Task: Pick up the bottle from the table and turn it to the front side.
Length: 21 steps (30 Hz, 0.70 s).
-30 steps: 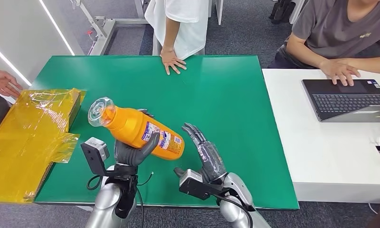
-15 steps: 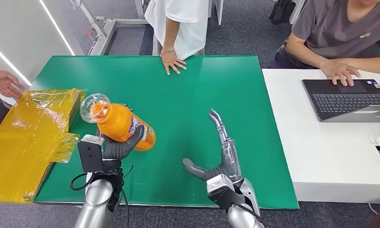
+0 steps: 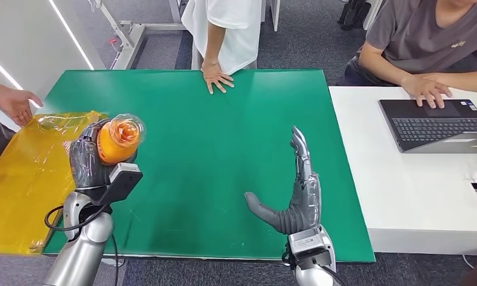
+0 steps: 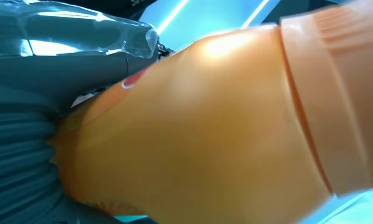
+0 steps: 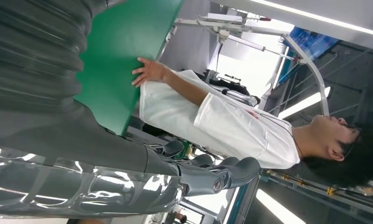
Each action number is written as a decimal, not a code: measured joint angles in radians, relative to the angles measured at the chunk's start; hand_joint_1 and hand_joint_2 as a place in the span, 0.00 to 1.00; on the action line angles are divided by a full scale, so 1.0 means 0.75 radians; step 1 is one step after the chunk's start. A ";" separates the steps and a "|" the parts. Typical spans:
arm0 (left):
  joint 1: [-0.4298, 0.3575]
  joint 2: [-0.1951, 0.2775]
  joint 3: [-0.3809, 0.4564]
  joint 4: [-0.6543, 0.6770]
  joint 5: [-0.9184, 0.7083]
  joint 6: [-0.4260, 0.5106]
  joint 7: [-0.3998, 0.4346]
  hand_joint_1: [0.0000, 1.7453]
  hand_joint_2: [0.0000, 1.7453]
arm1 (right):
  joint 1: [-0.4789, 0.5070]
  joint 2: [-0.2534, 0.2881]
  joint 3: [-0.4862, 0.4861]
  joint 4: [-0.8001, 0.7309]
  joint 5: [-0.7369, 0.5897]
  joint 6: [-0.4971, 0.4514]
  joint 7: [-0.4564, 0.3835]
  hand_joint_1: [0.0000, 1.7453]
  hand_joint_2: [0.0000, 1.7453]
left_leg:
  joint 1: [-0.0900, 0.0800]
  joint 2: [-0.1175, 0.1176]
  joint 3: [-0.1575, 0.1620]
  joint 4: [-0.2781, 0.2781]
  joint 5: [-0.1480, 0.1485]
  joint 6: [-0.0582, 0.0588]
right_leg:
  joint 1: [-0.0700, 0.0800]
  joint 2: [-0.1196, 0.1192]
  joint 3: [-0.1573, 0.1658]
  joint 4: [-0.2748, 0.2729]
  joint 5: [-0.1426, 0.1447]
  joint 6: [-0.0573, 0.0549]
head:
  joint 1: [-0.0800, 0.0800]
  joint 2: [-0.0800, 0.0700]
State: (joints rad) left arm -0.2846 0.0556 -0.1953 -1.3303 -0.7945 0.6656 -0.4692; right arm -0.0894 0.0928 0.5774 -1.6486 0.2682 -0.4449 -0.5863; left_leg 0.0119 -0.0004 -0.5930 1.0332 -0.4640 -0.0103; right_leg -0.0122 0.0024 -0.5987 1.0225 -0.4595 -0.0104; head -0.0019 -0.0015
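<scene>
The left hand grasps the orange bottle — held off the green table above its left edge, clear cap toward the camera, just beside the yellow plastic-wrapped box. The right hand stands over the table's near edge — released, fingers straight, thumb out.

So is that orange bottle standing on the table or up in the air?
In the air. The left hand holds the orange bottle above the green table, tipped so its clear cap faces the camera.
</scene>
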 joint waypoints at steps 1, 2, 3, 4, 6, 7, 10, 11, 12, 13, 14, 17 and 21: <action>-0.001 0.010 0.000 0.005 -0.003 0.001 0.000 1.00 1.00 | 0.001 -0.001 0.002 -0.003 -0.001 -0.001 -0.001 0.00 1.00 | 0.000 0.000 0.000 0.000 0.000 0.000 | 0.000 0.000 0.000 0.000 0.000 0.000 | 0.000 0.000; -0.001 0.017 0.000 0.008 -0.005 0.001 0.000 1.00 1.00 | 0.001 -0.003 0.003 -0.006 -0.002 -0.002 -0.001 0.00 1.00 | 0.000 0.000 0.000 0.000 0.000 0.000 | 0.000 0.001 0.000 0.000 0.000 0.000 | 0.000 0.000; -0.002 0.024 0.000 0.011 -0.008 0.002 0.001 1.00 1.00 | 0.002 -0.004 0.003 -0.008 -0.003 -0.003 -0.001 0.00 1.00 | 0.000 0.000 0.000 0.000 0.000 0.000 | 0.000 0.001 0.000 0.000 0.000 0.000 | 0.000 0.000; -0.002 0.030 0.000 0.015 -0.015 0.005 0.004 1.00 1.00 | 0.003 -0.004 0.003 -0.009 -0.004 -0.003 -0.001 0.00 1.00 | -0.001 0.000 0.000 0.000 0.000 0.000 | 0.000 0.001 0.000 0.000 0.000 0.000 | 0.000 0.000; -0.003 0.044 0.000 0.021 -0.069 0.015 0.031 1.00 1.00 | 0.004 -0.006 0.004 -0.012 -0.011 -0.009 -0.006 0.00 1.00 | -0.001 0.001 0.000 0.000 0.000 0.000 | 0.000 0.000 0.000 0.000 0.000 0.000 | 0.000 0.000; -0.002 0.052 0.001 0.023 -0.129 0.022 0.054 1.00 1.00 | 0.006 -0.008 0.004 -0.015 -0.020 -0.016 -0.013 0.00 1.00 | -0.001 0.001 0.000 0.000 0.000 0.000 | 0.000 0.000 0.000 0.000 0.000 0.000 | 0.000 0.000; 0.002 0.094 0.022 0.029 -0.396 0.030 0.120 1.00 1.00 | 0.021 -0.015 0.004 -0.043 -0.058 -0.043 -0.040 0.00 1.00 | -0.001 0.001 0.000 0.000 0.000 0.000 | 0.000 0.001 0.000 0.000 0.000 0.000 | 0.000 0.000; 0.006 0.110 0.033 0.032 -0.478 0.030 0.142 1.00 1.00 | 0.029 -0.018 0.003 -0.056 -0.070 -0.047 -0.047 0.00 1.00 | 0.000 0.001 0.000 0.000 0.000 0.000 | 0.000 0.001 0.000 0.000 0.000 0.000 | 0.000 0.000; 0.012 0.127 0.043 0.036 -0.549 0.029 0.167 1.00 1.00 | 0.037 -0.021 0.003 -0.068 -0.081 -0.044 -0.052 0.00 1.00 | 0.000 0.001 0.000 0.000 0.000 0.000 | 0.000 0.001 0.000 0.000 0.000 0.000 | 0.000 0.000; 0.025 0.147 0.051 0.042 -0.617 0.027 0.192 1.00 1.00 | 0.046 -0.024 0.003 -0.079 -0.091 -0.037 -0.058 0.00 1.00 | 0.000 0.002 0.000 -0.001 0.000 0.000 | 0.000 0.002 0.000 0.000 0.000 0.000 | 0.000 0.000; 0.043 0.171 0.058 0.049 -0.682 0.026 0.212 1.00 1.00 | 0.058 -0.026 0.003 -0.091 -0.099 -0.029 -0.064 0.00 1.00 | 0.000 0.002 0.000 -0.001 0.000 0.000 | 0.000 0.002 0.000 0.000 0.000 0.000 | 0.000 0.000; 0.108 0.238 0.071 0.075 -0.766 0.027 0.222 1.00 1.00 | 0.088 -0.034 0.002 -0.116 -0.110 -0.012 -0.077 0.00 1.00 | 0.000 0.004 0.000 -0.002 -0.001 -0.001 | 0.000 0.004 -0.003 0.000 -0.001 -0.001 | 0.000 0.000; 0.146 0.292 0.075 0.109 -0.744 0.027 0.194 1.00 1.00 | 0.102 -0.039 0.001 -0.130 -0.119 -0.005 -0.085 0.00 1.00 | 0.001 0.003 -0.002 -0.002 -0.001 -0.001 | 0.000 0.003 -0.003 0.000 -0.001 -0.001 | 0.000 0.000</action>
State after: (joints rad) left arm -0.1750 0.2749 -0.1390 -1.2484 -1.3522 0.6856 -0.3234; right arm -0.0129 0.0637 0.5782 -1.7460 0.1790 -0.4489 -0.6497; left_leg 0.0123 0.0015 -0.5942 1.0316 -0.4647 -0.0114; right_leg -0.0123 0.0044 -0.6008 1.0224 -0.4602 -0.0114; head -0.0018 -0.0015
